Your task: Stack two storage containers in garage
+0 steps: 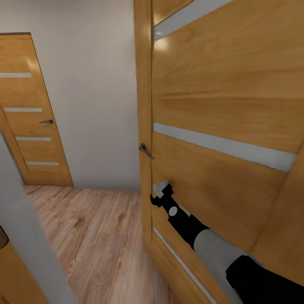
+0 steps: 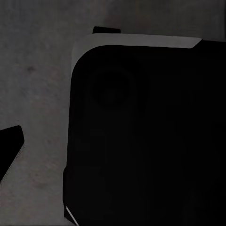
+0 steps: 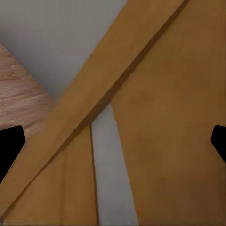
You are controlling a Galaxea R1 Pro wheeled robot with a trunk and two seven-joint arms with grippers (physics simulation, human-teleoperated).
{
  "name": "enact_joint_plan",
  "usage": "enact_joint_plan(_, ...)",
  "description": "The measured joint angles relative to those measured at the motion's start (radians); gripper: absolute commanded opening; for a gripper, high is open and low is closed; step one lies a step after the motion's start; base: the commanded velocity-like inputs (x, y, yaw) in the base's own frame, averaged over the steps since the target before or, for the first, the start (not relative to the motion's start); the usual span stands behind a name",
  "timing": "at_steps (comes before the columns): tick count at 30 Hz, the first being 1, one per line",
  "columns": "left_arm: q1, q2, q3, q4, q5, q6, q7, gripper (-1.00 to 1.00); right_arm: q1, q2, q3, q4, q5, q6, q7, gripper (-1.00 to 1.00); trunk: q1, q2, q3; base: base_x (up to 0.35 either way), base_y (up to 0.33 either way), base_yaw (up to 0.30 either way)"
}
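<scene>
The two storage containers are out of view. In the head view my right gripper reaches out on its black and grey arm to the face of an open wooden door, just below the door's lever handle. In the right wrist view its fingertips stand wide apart at the frame's edges, open, with only the door panel and its pale inlay strip between them. In the left wrist view one finger of my left gripper shows over a dim grey surface, beside a large black rounded body.
The open door stands very close on my right and fills that side. A closed wooden door with a dark handle is in the far wall at left. Light wood plank floor runs ahead. A pale door frame crosses the near left.
</scene>
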Motion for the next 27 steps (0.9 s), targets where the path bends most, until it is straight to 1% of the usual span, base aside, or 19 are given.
enact_joint_plan(4,0.000,0.000,0.000,0.000,0.000,0.000,0.000,1.00,0.000,0.000,0.000,0.020,0.000,-0.006,0.001,1.00,0.000,0.000,0.000,0.301,0.000,0.000)
enact_joint_plan(14,0.000,0.000,0.000,0.000,0.000,0.000,0.000,1.00,0.000,0.000,0.000,0.024,0.000,-0.008,0.000,1.00,0.000,0.000,0.000,0.255,0.000,0.000)
enact_joint_plan(22,0.000,0.000,0.000,0.000,0.000,0.000,0.000,1.00,0.000,0.000,-0.002,0.025,-0.002,-0.008,0.001,1.00,0.000,0.000,0.000,0.174,0.000,0.000)
enact_joint_plan(27,0.000,0.000,0.000,0.000,0.000,0.000,0.000,1.00,0.000,0.000,-0.001,0.025,-0.002,-0.009,-0.003,1.00,0.000,0.000,0.000,0.082,0.000,0.000)
